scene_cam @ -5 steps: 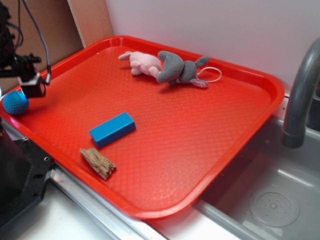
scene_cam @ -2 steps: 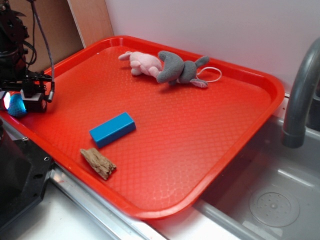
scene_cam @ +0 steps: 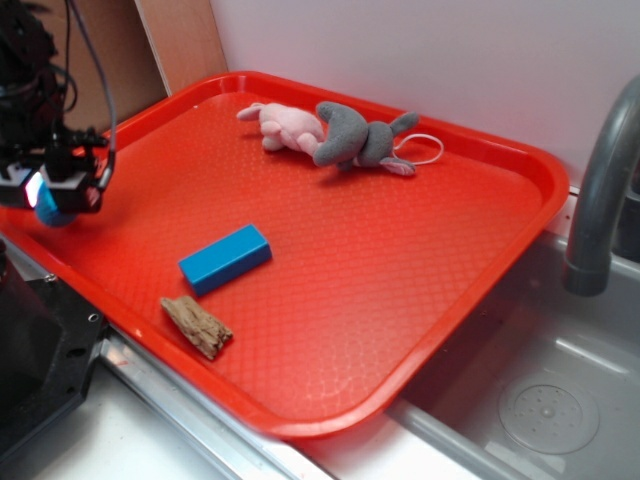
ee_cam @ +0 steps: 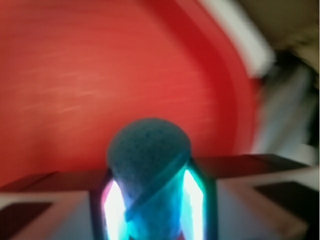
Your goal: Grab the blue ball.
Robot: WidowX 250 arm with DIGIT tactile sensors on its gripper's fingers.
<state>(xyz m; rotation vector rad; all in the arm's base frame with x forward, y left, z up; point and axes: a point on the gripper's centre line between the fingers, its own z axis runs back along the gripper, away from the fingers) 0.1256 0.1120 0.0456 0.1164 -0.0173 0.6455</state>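
The blue ball, teal with a knitted surface, is squeezed between my two lit fingers in the wrist view. In the exterior view only a sliver of the blue ball shows between the black fingers. My gripper is shut on it at the far left edge of the red tray, slightly above the tray floor. The wrist view is blurred by motion.
A smooth blue block and a piece of brown wood lie near the tray's front-left edge. A pink and grey plush toy lies at the back. A grey faucet and sink are at the right.
My gripper came down over the ball and shut on it. The ball is still at the tray's left corner where it lay.
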